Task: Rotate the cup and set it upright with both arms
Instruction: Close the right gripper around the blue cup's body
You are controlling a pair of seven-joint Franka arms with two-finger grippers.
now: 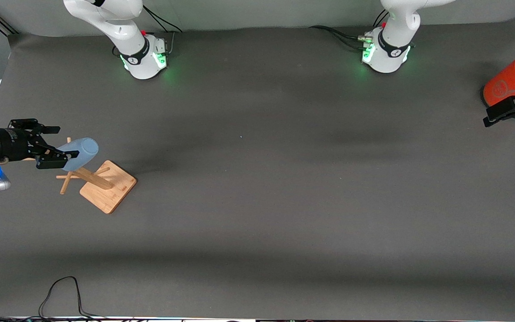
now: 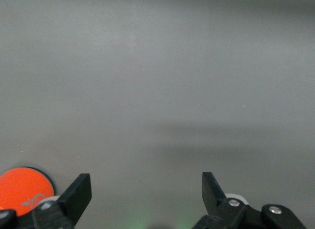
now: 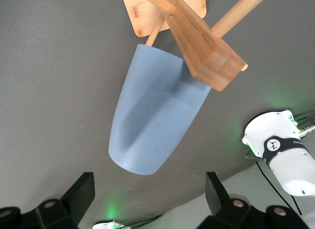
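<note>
The small light-blue matte plastic cup (image 1: 80, 153) hangs on a peg of the wooden stand (image 1: 107, 186), at nine o'clock on the table. It looks light, stiff and a little slippery; hold its side wall. The right gripper (image 1: 56, 144) is spread wide around it, the left gripper (image 2: 146, 189) waits released near the orange can (image 1: 505, 85).

The cup (image 1: 80, 153) hangs on a rack (image 1: 105, 183) (right arm's end).

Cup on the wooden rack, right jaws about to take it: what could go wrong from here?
1. The cup hangs upturned on a peg of the wooden rack. Pulling off-axis could tip the rack, which looks light.
2. The right gripper, jaws open, sits at the cup's narrow base; the taper could let it slip as they close.
3. The left gripper, jaws open, waits beside the orange can at its end of the table, so a handover means a long reach.
</note>
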